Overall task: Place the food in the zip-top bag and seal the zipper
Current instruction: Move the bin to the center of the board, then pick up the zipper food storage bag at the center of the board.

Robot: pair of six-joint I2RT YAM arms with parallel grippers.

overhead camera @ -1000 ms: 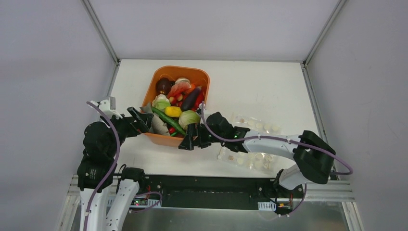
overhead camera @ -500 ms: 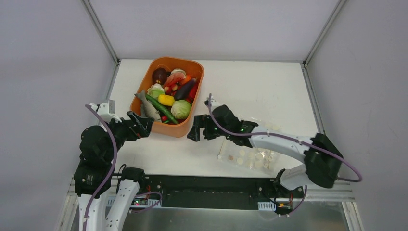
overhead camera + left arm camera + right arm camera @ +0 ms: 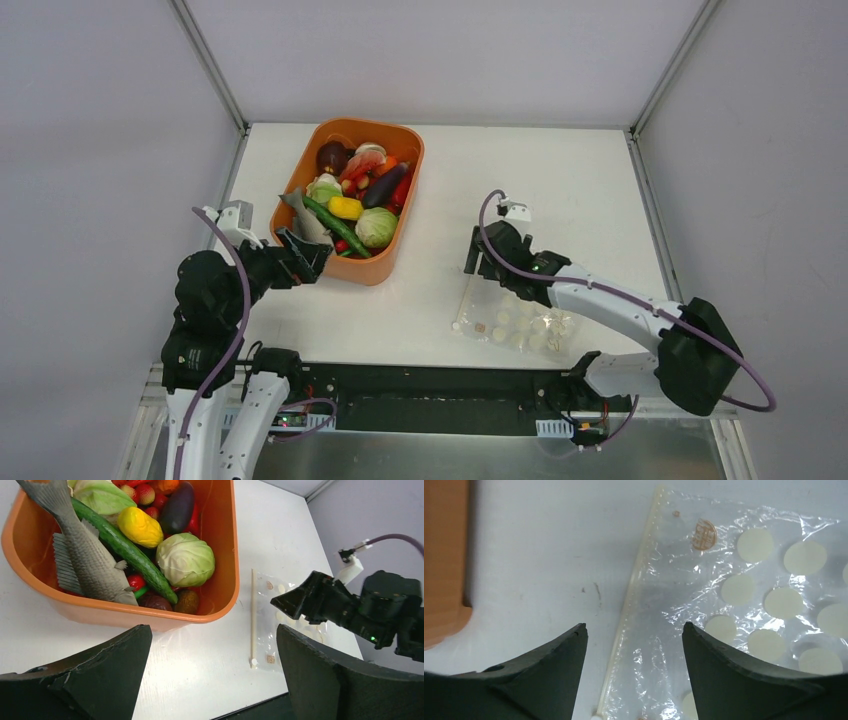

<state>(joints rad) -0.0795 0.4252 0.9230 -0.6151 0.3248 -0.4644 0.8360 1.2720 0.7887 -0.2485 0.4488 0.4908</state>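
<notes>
At nine o'clock on the zip-top bag (image 3: pixel 684 580), my right gripper (image 3: pixel 634 630), fingers spread, straddles the zipper (image 3: pixel 629 600) and may pinch both layers shut.

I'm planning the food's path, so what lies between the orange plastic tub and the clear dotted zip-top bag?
Only bare white tabletop separates the orange plastic tub from the clear dotted bag; the top external and left wrist views show it.

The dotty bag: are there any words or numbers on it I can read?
No text can be read.
On the zip-top bag: white dots and a few brown marks.
The round brown mark beside the zipper: too blurred to read.
The orange tub: no writing shows.
</notes>
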